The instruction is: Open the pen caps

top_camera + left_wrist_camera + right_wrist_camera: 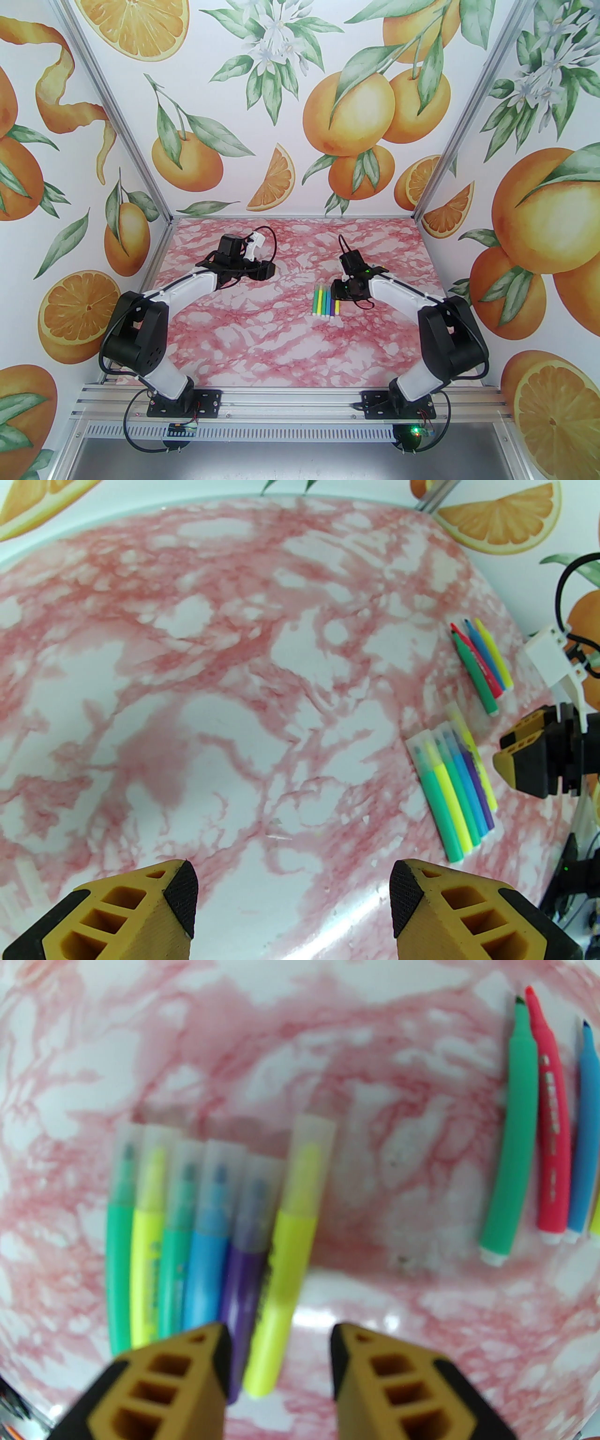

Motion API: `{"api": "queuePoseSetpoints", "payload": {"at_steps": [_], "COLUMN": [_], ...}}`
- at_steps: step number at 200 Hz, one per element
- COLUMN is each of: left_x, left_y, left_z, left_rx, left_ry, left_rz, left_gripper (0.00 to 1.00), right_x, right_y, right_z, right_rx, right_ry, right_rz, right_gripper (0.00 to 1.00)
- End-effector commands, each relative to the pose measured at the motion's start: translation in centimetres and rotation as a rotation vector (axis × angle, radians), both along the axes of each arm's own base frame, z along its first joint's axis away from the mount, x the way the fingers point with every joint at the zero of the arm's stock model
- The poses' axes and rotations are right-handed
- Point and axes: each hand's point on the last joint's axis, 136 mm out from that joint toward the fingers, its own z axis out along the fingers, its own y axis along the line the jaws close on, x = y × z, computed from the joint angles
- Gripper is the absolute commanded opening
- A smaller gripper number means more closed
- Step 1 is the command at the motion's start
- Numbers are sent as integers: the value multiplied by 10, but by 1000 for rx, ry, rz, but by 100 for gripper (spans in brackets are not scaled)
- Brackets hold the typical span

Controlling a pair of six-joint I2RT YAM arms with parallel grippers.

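Note:
Several markers lie side by side on the pink marbled table, each with a frosted clear pen cap on its tip. They also show in the left wrist view as a capped row. The rightmost one, a yellow marker, sits a little farther forward. Its tail end lies below the gap of my right gripper, which hovers open with nothing clamped. My left gripper is open and empty, well to the left over bare table.
A second group of markers with bare tips, green, red, blue and a sliver of yellow, lies to the right of the capped row. The right gripper stands beside both groups. Printed walls close in the table at the back and sides.

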Motion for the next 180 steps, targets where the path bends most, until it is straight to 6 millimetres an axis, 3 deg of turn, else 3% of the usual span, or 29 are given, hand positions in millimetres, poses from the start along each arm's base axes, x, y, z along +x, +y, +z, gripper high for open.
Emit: {"api": "queuePoseSetpoints", "payload": {"at_steps": [1, 93, 180], "left_x": [2, -1, -2], "left_y": [4, 11, 9], "left_z": [6, 6, 12], "left_rx": [5, 38, 21], "left_ry": [-31, -26, -26], "left_rz": [24, 43, 45], "left_gripper": [71, 71, 72], "right_x": [-3, -7, -4], "right_y": [5, -1, -12], "right_z": [-12, -32, -40], "right_rx": [24, -14, -162], "right_ry": [23, 57, 72], "right_rz": [-10, -31, -29], "right_gripper": [40, 34, 30]}}
